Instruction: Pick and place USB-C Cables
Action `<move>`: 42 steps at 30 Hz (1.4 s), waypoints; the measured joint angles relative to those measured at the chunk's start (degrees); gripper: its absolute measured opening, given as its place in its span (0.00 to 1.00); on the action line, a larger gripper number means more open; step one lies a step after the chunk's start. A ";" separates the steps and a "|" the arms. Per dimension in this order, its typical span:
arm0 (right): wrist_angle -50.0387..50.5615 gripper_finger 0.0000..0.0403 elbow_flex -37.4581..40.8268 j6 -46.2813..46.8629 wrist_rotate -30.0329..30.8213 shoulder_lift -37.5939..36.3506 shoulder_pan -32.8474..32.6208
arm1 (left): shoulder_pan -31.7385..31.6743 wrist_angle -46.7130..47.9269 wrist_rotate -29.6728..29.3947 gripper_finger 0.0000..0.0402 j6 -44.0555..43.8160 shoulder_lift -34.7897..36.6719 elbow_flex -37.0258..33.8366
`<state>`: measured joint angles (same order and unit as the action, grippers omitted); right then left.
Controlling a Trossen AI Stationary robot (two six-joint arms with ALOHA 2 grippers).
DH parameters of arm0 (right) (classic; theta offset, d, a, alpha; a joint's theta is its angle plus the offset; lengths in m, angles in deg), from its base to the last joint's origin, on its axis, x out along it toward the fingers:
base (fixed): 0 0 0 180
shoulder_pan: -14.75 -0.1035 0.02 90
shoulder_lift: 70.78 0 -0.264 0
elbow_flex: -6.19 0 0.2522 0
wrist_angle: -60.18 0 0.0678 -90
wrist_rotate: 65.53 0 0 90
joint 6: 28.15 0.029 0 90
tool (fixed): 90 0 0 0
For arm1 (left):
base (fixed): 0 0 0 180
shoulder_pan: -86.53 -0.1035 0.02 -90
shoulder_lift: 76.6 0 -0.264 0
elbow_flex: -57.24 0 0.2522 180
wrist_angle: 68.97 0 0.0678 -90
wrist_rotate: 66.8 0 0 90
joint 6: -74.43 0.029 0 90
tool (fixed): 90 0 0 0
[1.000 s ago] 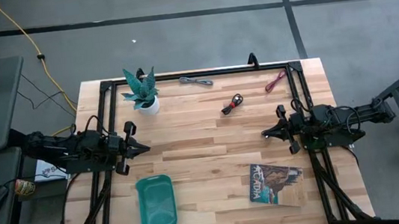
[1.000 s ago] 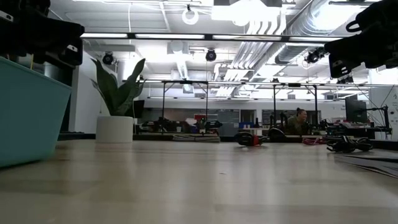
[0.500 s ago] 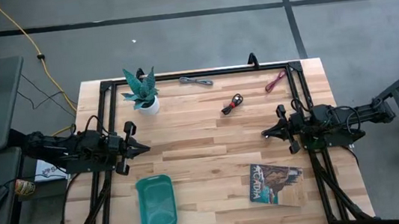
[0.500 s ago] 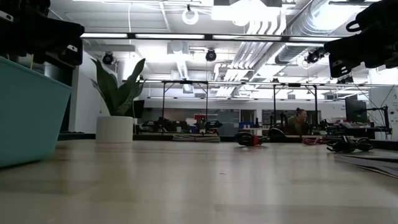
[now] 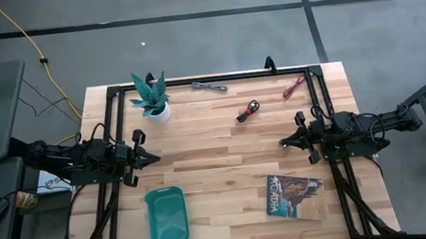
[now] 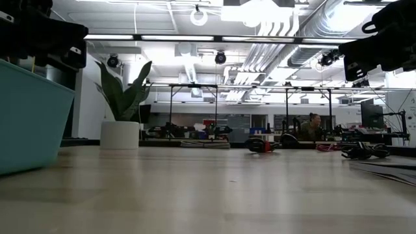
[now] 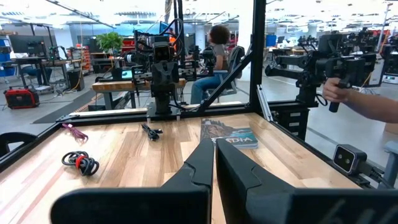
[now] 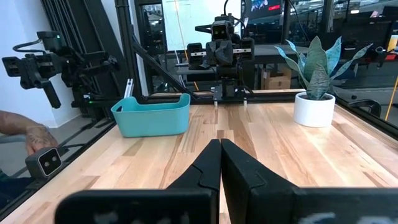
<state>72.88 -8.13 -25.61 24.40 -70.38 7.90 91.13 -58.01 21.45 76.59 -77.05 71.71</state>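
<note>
Three small coiled USB-C cables lie on the far part of the wooden table: a grey one near the far edge, a black one with red nearer the middle, also in the left wrist view, and a maroon one at the far right. A teal tray stands near the front left. My left gripper hovers shut at the table's left side, pointing level toward the right. My right gripper hovers shut at the right side, pointing level toward the left. Neither is near a cable.
A white pot with a green plant stands at the far left. A magazine lies near the front right. A black frame runs around the table. A person's hand holds a device beyond the table's edge.
</note>
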 joint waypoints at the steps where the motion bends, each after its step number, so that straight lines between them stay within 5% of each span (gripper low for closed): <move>1: 0.00 0.00 0.00 0.00 0.26 0.00 0.00 | 0.00 -0.01 0.00 0.00 0.02 0.00 0.00; 15: 0.04 0.02 0.00 0.24 1.63 0.00 0.02 | -0.01 -0.01 -0.01 0.00 0.02 0.00 0.00; 30: -0.17 0.47 0.00 1.49 3.66 0.00 0.11 | -0.01 -0.02 0.00 0.00 0.00 0.00 0.00; 42: -0.17 0.51 0.00 1.07 3.50 0.00 0.11 | 0.00 -0.02 0.01 0.00 0.00 0.00 0.00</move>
<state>72.71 -8.13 -24.54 27.91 -70.38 8.00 91.13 -58.03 21.46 76.59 -77.04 71.72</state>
